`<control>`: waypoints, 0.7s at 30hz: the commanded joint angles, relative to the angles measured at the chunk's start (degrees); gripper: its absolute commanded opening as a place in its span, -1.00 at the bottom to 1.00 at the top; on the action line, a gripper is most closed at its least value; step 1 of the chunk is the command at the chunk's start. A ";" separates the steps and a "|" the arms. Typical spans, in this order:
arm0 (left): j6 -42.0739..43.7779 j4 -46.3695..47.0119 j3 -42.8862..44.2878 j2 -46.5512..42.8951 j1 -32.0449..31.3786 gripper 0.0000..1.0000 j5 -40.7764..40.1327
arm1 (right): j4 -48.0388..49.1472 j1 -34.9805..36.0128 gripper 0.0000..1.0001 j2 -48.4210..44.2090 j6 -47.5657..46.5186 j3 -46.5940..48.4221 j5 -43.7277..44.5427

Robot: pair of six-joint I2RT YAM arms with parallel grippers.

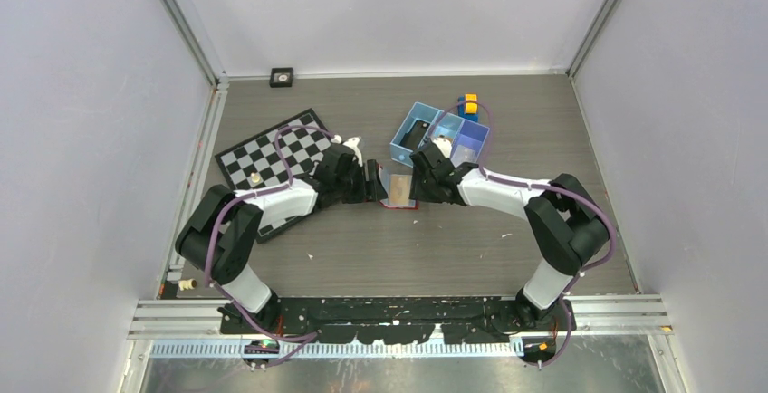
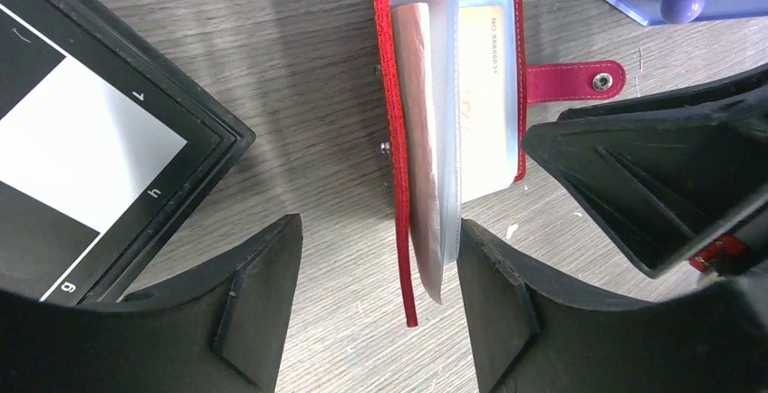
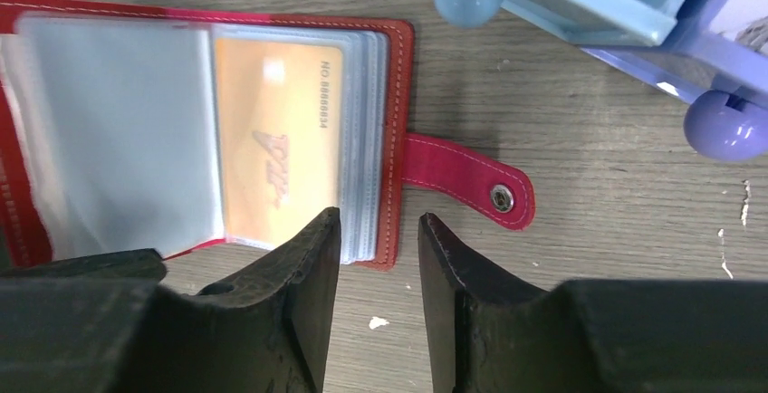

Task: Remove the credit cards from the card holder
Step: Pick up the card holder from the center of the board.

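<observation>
You are at the opening stage. The card holder (image 1: 396, 190) lies near the middle of the bench (image 1: 408, 257) between the two arms, with the blue tray (image 1: 441, 137) at its 1 o'clock, and no card is out yet. Your left fingers (image 2: 507, 307) stand wide apart and hold nothing. They straddle the red cover (image 2: 392, 121), which stands on edge with a copper-toned card (image 2: 419, 130) in the sleeve leaning against it. Your right fingers (image 3: 308, 275) are partly apart at the holder's 5 o'clock corner in the right wrist view. One is over the clear sleeves (image 3: 118, 130) and the other just off the red edge below the snap tab (image 3: 466, 180), which points to 3 o'clock; they grip nothing I can see. The gold card (image 3: 276, 162) sits fully inside its sleeve. Next, I judge, one arm must pin the holder while the other pinches a card's edge and slides it out along the sleeve. The slick, thin plastic offers little to catch.
</observation>
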 commanded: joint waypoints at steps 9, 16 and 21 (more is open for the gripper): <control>1.34 0.31 0.21 -3.15 0.19 0.15 -0.55 | 3.07 1.45 -0.26 -6.13 -4.14 0.42 3.44; 1.77 -0.24 0.75 -2.93 0.15 0.04 -1.13 | 4.52 1.41 -0.58 -7.64 -5.63 0.44 6.59; -5.03 3.64 -1.00 -2.76 0.17 0.05 -1.13 | -1.54 1.19 -0.94 -9.68 -2.72 4.09 9.57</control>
